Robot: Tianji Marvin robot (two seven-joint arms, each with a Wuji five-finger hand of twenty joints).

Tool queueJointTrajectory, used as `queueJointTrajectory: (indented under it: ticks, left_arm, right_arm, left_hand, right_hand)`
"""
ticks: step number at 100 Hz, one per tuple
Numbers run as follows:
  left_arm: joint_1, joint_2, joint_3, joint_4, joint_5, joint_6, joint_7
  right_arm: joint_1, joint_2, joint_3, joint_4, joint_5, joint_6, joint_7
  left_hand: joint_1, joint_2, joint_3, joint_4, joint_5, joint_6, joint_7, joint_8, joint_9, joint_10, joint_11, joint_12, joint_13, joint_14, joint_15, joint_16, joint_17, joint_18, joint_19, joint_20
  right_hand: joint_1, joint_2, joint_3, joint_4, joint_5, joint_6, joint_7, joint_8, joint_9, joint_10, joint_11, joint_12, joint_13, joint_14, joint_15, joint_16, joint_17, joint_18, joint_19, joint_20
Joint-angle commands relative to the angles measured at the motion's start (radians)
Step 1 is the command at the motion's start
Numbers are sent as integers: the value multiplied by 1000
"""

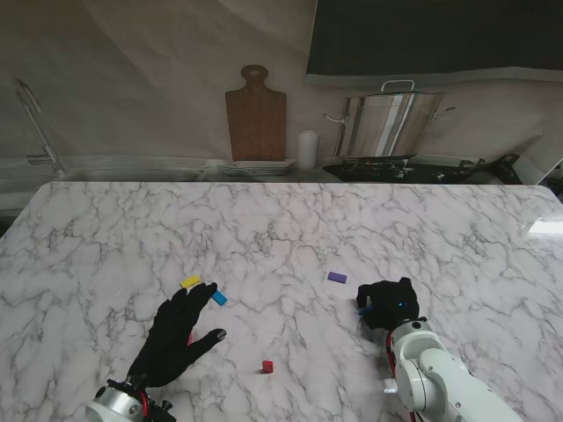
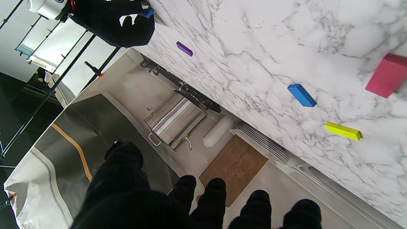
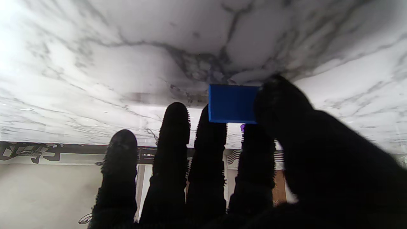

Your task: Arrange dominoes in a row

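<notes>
Starting at our left, we see the left hand [image 1: 176,338] held above the table, fingers spread, holding nothing. Just past its fingertips lie the yellow domino [image 1: 191,281] and the light blue domino [image 1: 219,298], flat on the marble table [image 1: 290,229]. The red domino [image 1: 267,366] sits nearer to us, the purple domino [image 1: 337,277] farther right. These look like light, stiff, slick plastic bricks, best pinched across the long faces. Our right hand [image 1: 387,305] pinches a dark blue domino [image 3: 233,103] between thumb and fingers, seemingly just above the table.
</notes>
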Motion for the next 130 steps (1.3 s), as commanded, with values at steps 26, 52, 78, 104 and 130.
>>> queueJointTrajectory:
  ticks: [26,52,78,104,130]
  left_arm:
    - [6,-2,3,0,2,-1,-10]
    - [7,-2,2,0,3,-1,-10]
    - [5,-2,2,-1,2,-2,-12]
    - [5,-2,0,-1,2,-4,-12]
    - [5,-2,-2,-2,2,-4,-11]
  right_arm:
    - [5,0,-10,8,-10,4,7]
    - [5,-5,-8,8,-6,12,-23]
    - [-15,-14,20,-34,20,4,-38]
    - [-27,-20,35,-69,41,-6,-46]
    - [-28,-22,44,-78,56,-24,-41]
  left_hand:
    - [13,-11,2,11,-30,-9,-5,26,-34,-15,-8,9,-12,-3,-4,3,-11,-17,4,14]
    - [12,-11,2,11,-29,-7,-2,33,-35,-15,-8,9,-13,-3,-3,4,-11,-16,3,14]
    - [14,-12,2,11,-27,-3,5,39,-34,-14,-8,9,-12,-3,-3,4,-11,-17,3,14]
    - [13,-12,2,11,-27,-1,9,40,-34,-14,-8,9,-13,-2,-3,4,-11,-16,4,14]
    - [13,-12,2,11,-26,3,11,41,-34,-13,-8,9,-13,-1,-4,2,-11,-16,4,14]
  right_hand:
    - [15,11,-15,-14,47,-40,22,-32,-6,-2,49,6,-8,5,19,16,-18,22,8,20]
    - [56,46,-13,-18,146,-48,68,-41,27,-5,48,10,10,6,26,16,-6,24,11,20]
    - [42,44,-29,-27,166,-62,63,-43,-9,3,32,3,-22,4,6,7,-17,16,12,21]
    - [17,41,-56,-39,196,-139,31,-59,-45,-30,260,174,-62,3,166,86,-23,-5,49,43]
    - [31,85,-59,-29,149,-142,40,-14,76,-75,243,162,26,-13,200,86,-5,17,55,41]
